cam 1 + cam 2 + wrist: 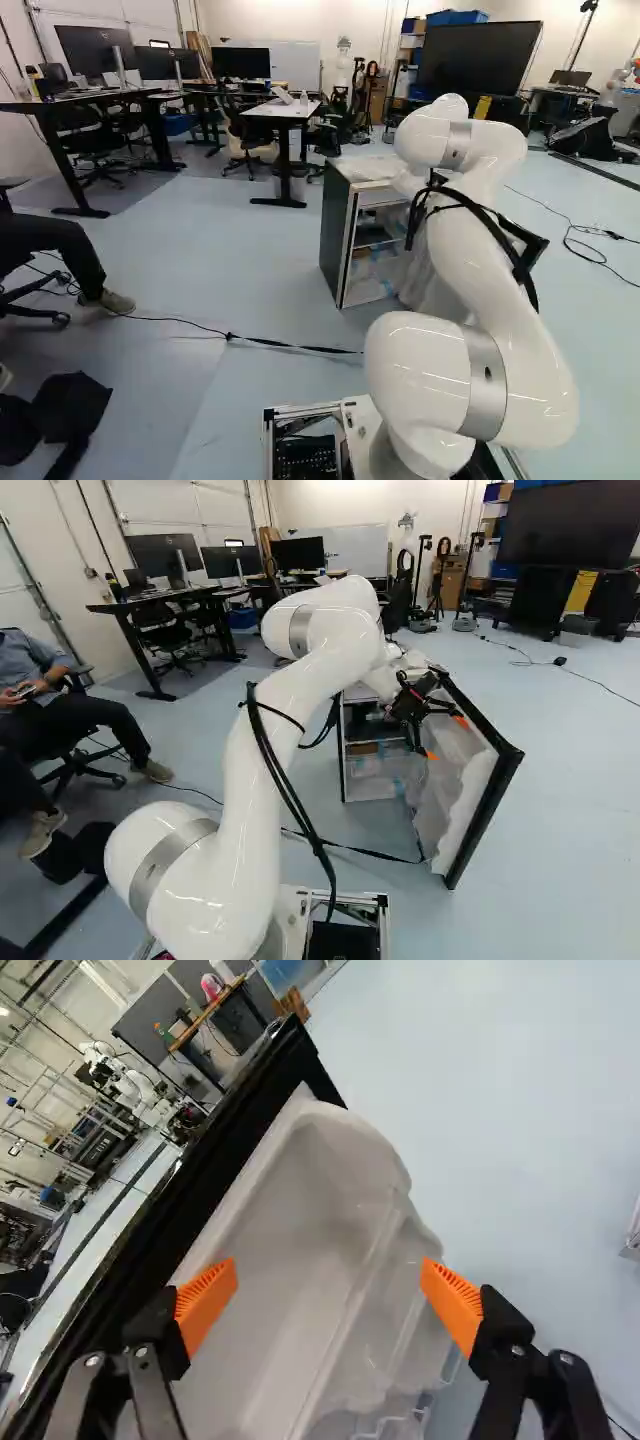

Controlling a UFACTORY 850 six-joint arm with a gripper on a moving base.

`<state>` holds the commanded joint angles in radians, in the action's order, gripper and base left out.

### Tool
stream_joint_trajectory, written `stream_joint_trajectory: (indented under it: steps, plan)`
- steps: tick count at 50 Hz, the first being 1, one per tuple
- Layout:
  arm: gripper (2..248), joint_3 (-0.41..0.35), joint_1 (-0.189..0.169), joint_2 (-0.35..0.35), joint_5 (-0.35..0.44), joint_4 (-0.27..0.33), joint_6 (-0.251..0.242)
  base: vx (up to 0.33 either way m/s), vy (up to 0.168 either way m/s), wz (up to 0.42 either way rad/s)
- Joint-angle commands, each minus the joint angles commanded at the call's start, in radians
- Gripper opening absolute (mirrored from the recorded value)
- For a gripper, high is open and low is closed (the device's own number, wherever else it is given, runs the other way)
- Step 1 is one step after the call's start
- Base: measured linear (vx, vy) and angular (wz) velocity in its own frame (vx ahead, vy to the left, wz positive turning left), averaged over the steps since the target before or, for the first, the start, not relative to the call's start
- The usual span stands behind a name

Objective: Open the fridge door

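- biggest thing there?
- the white robot arm (262,780), left of centre in the right base view.
- then?
- the compact fridge (337,235), right of centre in the left base view.
- its door?
- the fridge door (487,815) hangs wide open, right of centre in the right base view, pale moulded liner (300,1210) showing.
- gripper (445,737)?
- released, orange pads (205,1305) well apart by the liner; can't tell about contact.

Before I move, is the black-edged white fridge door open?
Open: the door stands out from the dark cabinet, baring its interior.
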<state>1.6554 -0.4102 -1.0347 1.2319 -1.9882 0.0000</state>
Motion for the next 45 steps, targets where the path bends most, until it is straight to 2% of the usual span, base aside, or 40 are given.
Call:
stream_joint_trajectory:
  steps: [31, 45]
  plan:
    - [247, 0.074, -0.109, -0.036, 0.0, 0.0, 0.0, 0.0, 0.0, 0.0]
    - [247, 0.054, -0.131, -0.026, 0.0, 0.0, 0.0, 0.0, 0.0, 0.0]
